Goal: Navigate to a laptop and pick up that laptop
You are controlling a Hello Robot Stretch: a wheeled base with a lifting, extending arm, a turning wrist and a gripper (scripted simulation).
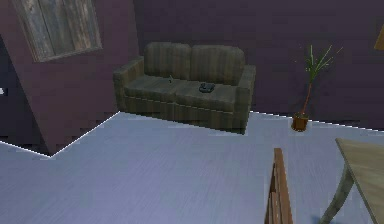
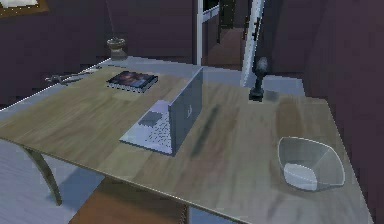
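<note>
A grey laptop (image 2: 168, 116) stands with its lid up on a pale wooden table (image 2: 240, 150) in the arm side view, near the table's middle and slightly toward its near edge. Its keyboard half lies to the left and the raised screen faces left.
On the table lie a dark book (image 2: 132, 80), a small dark statuette (image 2: 261, 80), a clear bowl (image 2: 308, 163) and a jar (image 2: 117, 47); an open doorway (image 2: 226, 30) lies behind. Ahead stand a green striped sofa (image 1: 185, 85), a potted plant (image 1: 309, 90), a table corner (image 1: 365, 170) and a chair back (image 1: 282, 190).
</note>
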